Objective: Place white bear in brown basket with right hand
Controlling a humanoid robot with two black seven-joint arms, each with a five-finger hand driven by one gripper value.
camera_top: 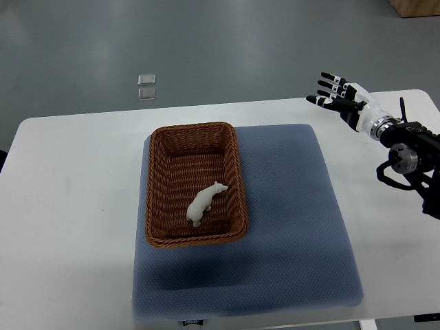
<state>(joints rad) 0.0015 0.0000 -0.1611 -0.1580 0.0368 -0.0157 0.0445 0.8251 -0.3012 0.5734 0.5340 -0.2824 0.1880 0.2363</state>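
Right hand [342, 97] raised at the right edge (fingers spread).

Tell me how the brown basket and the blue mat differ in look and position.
The brown basket is woven wicker with raised walls; the blue mat is flat, soft-looking fabric. The basket is the smaller and sits on the mat's left part, while the mat lies directly on the white table. The basket holds the white bear; the mat's right part is bare. Both are rectangular with rounded corners. The right hand hovers open, off to the right.
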